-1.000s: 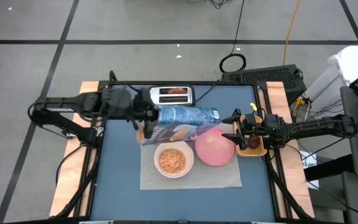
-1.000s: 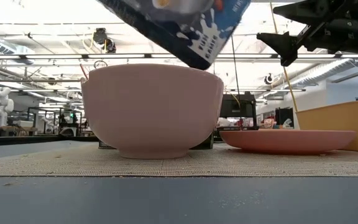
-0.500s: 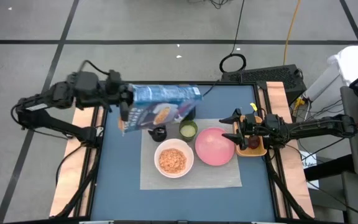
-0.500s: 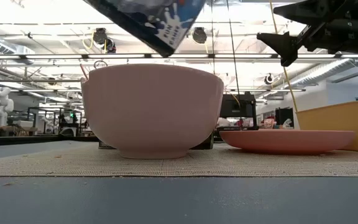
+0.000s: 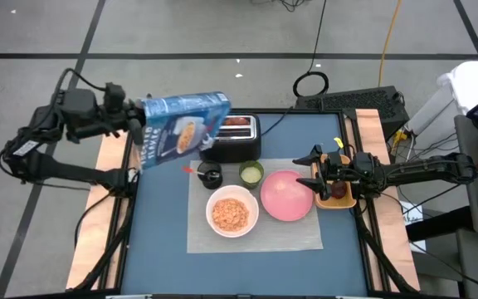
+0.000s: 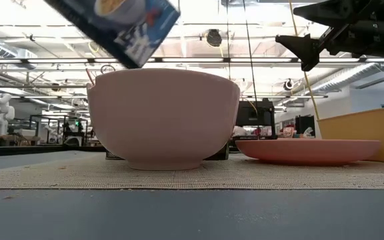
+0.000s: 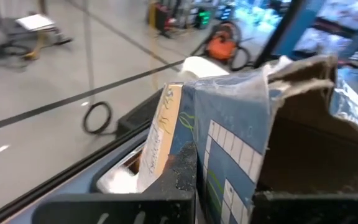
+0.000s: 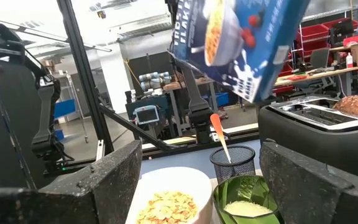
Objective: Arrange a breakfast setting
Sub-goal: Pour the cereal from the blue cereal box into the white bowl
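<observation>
Fingers of the left gripper are clamped on the blue cereal box, held tilted in the air over the table's back-left corner, beside the toaster. Right gripper hangs spread wide, holding nothing, over the pink plate; cereal-filled white bowl sits on the grey mat.

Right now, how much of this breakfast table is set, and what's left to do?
Mostly set: the white bowl holds cereal, with the pink plate, green cup and black cup on the grey mat. The left tool holds the blue cereal box in the air; it needs setting down. The right tool hovers open by the plate.
</observation>
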Tool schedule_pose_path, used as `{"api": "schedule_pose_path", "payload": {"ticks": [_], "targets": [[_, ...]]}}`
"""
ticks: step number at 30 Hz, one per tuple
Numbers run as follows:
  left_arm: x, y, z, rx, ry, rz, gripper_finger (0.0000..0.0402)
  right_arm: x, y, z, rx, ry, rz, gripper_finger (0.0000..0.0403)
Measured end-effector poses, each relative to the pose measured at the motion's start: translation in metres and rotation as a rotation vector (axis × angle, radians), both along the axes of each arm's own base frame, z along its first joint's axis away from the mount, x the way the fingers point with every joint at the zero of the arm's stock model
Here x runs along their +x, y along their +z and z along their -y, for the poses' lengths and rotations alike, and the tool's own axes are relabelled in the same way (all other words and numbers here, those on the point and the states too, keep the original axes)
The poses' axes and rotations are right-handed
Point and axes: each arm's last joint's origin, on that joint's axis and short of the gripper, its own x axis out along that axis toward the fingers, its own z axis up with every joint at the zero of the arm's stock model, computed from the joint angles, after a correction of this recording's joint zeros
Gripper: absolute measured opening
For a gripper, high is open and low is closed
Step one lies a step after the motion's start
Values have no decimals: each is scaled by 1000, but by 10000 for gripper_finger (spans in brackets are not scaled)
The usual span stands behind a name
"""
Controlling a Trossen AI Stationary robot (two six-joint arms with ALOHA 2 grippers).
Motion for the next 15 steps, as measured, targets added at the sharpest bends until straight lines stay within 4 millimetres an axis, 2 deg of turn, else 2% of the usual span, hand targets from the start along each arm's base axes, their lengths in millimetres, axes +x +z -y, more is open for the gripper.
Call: {"api": "schedule_pose_path", "payload": {"ticks": [7, 15], "targets": [[-23, -9, -2, -62, 124, -62, 1, 0, 0, 0, 0, 0, 0, 313], [-29, -24, -4, -210, 229, -164, 1, 0, 0, 0, 0, 0, 0, 313]]}}
